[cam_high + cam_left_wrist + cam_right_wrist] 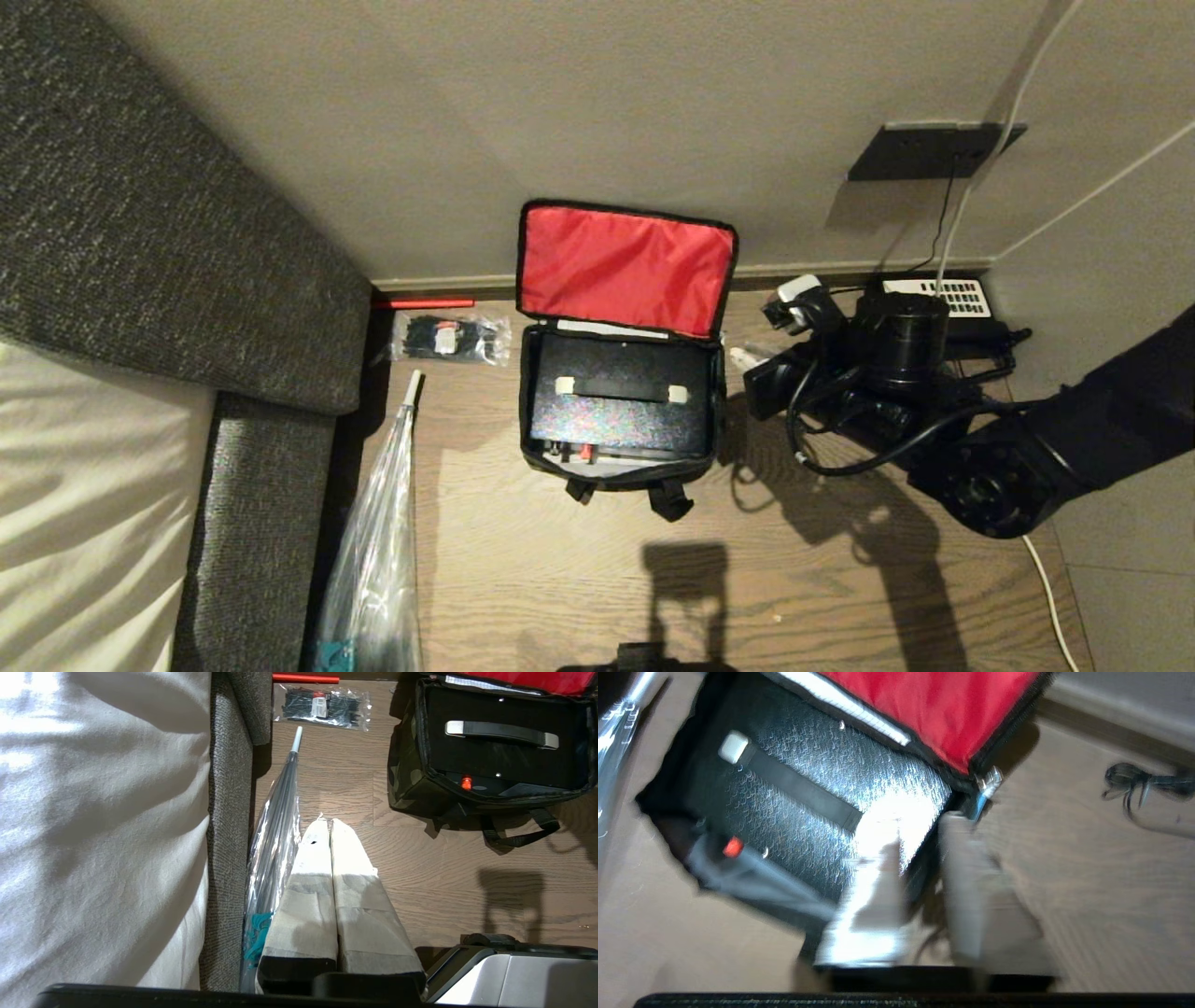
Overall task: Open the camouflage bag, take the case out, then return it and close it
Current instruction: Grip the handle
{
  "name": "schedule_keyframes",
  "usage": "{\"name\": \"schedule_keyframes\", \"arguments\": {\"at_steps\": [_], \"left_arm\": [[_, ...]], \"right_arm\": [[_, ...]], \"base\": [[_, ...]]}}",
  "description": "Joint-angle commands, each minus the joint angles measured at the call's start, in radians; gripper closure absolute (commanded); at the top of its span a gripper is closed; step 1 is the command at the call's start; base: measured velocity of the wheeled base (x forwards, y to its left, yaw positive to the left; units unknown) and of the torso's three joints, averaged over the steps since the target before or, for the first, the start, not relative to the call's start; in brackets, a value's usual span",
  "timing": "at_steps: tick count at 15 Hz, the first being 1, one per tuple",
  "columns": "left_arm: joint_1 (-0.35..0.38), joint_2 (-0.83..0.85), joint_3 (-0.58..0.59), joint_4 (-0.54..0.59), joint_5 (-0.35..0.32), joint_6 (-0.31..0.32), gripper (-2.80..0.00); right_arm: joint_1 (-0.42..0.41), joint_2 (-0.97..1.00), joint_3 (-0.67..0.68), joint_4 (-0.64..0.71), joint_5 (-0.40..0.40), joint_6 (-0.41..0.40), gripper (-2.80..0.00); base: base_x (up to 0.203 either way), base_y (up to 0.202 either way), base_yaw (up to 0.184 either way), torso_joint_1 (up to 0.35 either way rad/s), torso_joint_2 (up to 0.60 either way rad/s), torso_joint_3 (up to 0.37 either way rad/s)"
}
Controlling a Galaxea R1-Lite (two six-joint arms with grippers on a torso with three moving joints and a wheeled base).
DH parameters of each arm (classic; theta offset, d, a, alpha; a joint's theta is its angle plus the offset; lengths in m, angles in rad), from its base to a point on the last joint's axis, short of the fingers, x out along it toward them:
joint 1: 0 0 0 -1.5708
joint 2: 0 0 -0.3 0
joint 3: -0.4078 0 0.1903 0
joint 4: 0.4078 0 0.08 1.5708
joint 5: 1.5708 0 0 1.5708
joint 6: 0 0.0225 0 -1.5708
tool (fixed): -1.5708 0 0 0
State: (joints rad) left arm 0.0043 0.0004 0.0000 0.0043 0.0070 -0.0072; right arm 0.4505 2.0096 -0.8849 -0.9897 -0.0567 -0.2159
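A: Head view: right arm [934, 411] reaches in low, right gripper [747, 359] just beside the open camouflage bag [621, 467]; the case [616, 401] sits inside.

B: Left wrist: left gripper [330, 826] fingers pressed together, empty, bag well ahead. Right wrist: fingers [966, 882] parted, holding nothing, straddling the bag's side wall.

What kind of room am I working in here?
Probably a bedroom or hotel room: wood-look floor along a plain wall, a grey upholstered bed frame with white bedding, and a black telephone on the floor.
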Motion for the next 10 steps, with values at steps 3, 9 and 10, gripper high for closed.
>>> {"name": "schedule_keyframes", "arguments": {"at_steps": [3,9,10], "left_arm": [[0.000,-0.002,0.003,0.000,0.001,0.000,0.00],[0.000,-0.002,0.003,0.000,0.001,0.000,0.00],[0.000,-0.002,0.003,-0.001,0.001,0.000,0.00]], "right_arm": [[0.110,0.145,-0.030,0.003,-0.100,-0.077,-2.80],[0.215,0.242,-0.026,-0.136,-0.447,-0.467,-2.80],[0.215,0.248,-0.046,-0.172,-0.451,-0.612,-2.80]], "base": [[0.000,0.000,0.000,0.000,0.00,0.000],[0.000,0.000,0.000,0.000,0.00,0.000],[0.000,0.000,0.000,0.000,0.00,0.000]]}}
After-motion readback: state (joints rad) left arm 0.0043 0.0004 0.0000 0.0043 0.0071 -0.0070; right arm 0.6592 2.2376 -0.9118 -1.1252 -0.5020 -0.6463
